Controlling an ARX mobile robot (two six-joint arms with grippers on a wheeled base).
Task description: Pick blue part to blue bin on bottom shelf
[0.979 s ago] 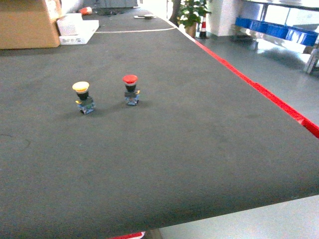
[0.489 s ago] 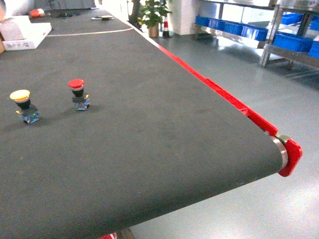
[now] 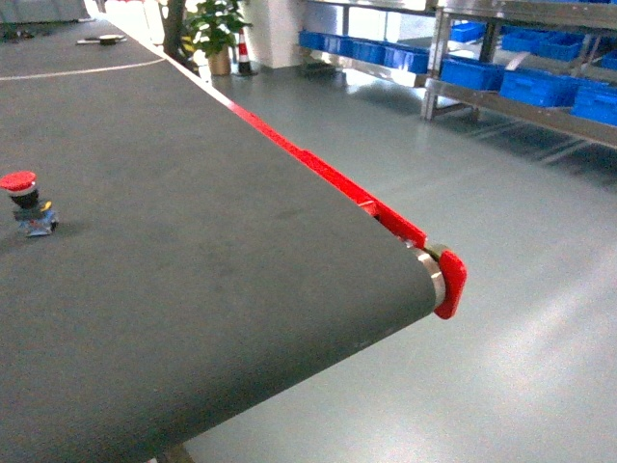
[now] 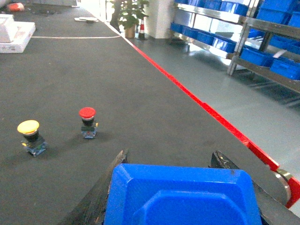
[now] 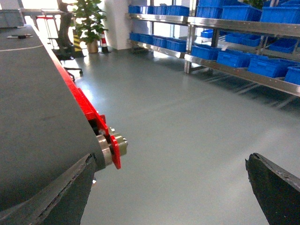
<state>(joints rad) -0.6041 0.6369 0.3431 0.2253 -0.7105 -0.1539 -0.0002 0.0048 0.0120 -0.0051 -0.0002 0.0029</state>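
Note:
The blue part (image 4: 183,197) is a glossy blue plastic piece filling the bottom of the left wrist view. My left gripper (image 4: 170,158) is shut on it, one dark finger along each side, above the dark belt. My right gripper (image 5: 171,159) hangs open and empty over the grey floor, just past the belt's end roller. Blue bins (image 5: 233,57) line the lowest steel level (image 5: 243,75) of the rack across the floor. In the head view those bins (image 3: 535,85) show at the upper right. Neither gripper appears in the head view.
A long dark conveyor belt (image 3: 193,251) has a red side rail (image 3: 328,178) and a red end cap (image 3: 449,283). A red push-button (image 4: 87,121) and a yellow one (image 4: 30,136) stand on it. Open grey floor (image 3: 501,289) separates belt and racks. A potted plant (image 3: 214,29) stands far back.
The head view has swung to the right. The yellow button has left it, the red one now shows at the left edge, and the belt's end and the racks have come into view.

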